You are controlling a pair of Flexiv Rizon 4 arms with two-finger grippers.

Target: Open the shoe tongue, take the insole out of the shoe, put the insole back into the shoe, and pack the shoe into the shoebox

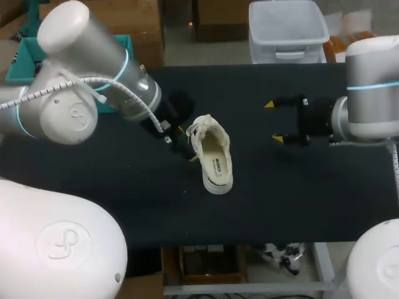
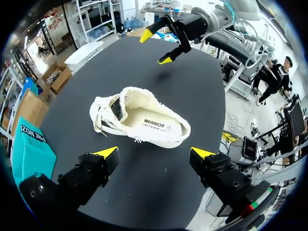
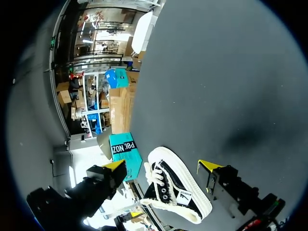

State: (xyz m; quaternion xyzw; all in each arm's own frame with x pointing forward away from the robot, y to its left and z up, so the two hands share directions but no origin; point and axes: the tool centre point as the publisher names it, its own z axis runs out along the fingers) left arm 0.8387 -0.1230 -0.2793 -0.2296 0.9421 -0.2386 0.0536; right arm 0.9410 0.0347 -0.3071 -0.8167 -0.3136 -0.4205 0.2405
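On the black table (image 1: 299,187), seen from the head view, a white canvas shoe (image 1: 212,154) sits sole-down with its insole (image 1: 217,163) inside. The right gripper (image 1: 274,121) hangs well apart from the shoe, spread wide. From the left wrist, the left gripper (image 2: 154,154) gapes wide near the shoe, not touching it. From the right wrist, the shoe lies ahead, with a teal shoebox (image 3: 124,149) beyond it.
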